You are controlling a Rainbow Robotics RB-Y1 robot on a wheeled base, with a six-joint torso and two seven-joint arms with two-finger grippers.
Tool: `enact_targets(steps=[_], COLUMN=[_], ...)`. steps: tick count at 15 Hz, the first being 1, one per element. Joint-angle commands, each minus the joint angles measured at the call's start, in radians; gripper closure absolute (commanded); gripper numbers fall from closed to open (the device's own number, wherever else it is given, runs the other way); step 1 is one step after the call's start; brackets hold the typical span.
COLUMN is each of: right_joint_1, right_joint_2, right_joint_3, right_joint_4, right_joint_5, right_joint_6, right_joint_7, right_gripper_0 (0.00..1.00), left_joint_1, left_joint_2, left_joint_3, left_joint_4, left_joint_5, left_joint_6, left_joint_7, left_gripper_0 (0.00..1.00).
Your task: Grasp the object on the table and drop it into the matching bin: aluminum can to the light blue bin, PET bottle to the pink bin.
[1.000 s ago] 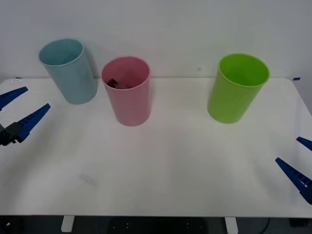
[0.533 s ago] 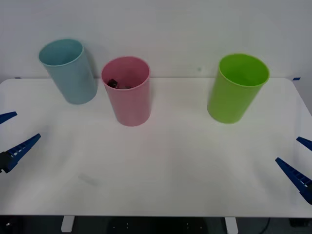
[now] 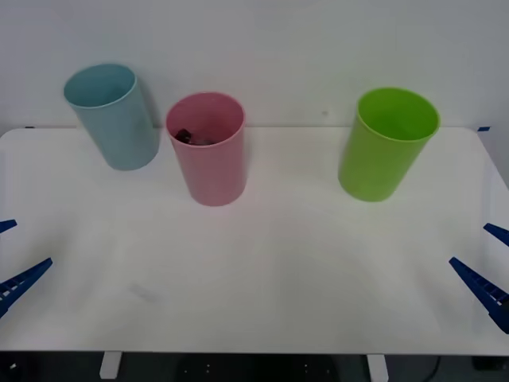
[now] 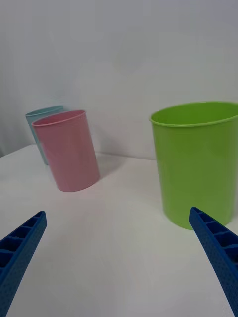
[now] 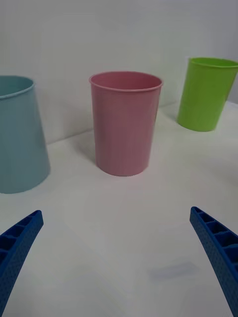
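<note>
The pink bin [image 3: 208, 151] stands on the white table [image 3: 262, 270] at the back, left of centre. Inside its rim lies a dark object with a black cap, the PET bottle [image 3: 189, 137], partly hidden by the bin wall. The light blue bin [image 3: 113, 116] stands to its left. My left gripper [image 3: 8, 259] hangs open at the table's left edge, empty; its wrist view faces the pink bin [image 5: 126, 121] and light blue bin [image 5: 17, 133]. My right gripper [image 3: 491, 263] is open and empty at the right edge, facing the lime green bin.
A lime green bin [image 3: 388, 143] stands at the back right of the table; it is also large in the right wrist view [image 4: 198, 161] and far off in the left wrist view [image 5: 206, 93]. A white wall rises behind the bins.
My left gripper has drawn back toward the near left edge of the table, staying open. The right gripper and the bins have not moved.
</note>
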State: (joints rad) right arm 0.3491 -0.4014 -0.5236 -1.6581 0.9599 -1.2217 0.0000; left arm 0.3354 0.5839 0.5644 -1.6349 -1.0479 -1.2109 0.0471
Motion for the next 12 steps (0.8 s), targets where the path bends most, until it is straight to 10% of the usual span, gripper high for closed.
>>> enact_targets(steps=[1,12], right_joint_1=[0.000,0.000], right_joint_2=[0.000,0.000], right_joint_3=[0.000,0.000], right_joint_4=[0.000,0.000], right_joint_5=[0.000,0.000], right_joint_6=[0.000,0.000], right_joint_7=[0.000,0.000], right_gripper_0=[0.00,0.00], left_joint_1=[0.034,0.074], left_joint_2=[0.001,0.007], left_joint_3=[0.000,-0.001], left_joint_4=[0.001,0.000], left_joint_5=[0.009,0.039], left_joint_6=[-0.012,-0.019], left_joint_7=[-0.007,-0.001], left_gripper_0=[0.00,0.00])
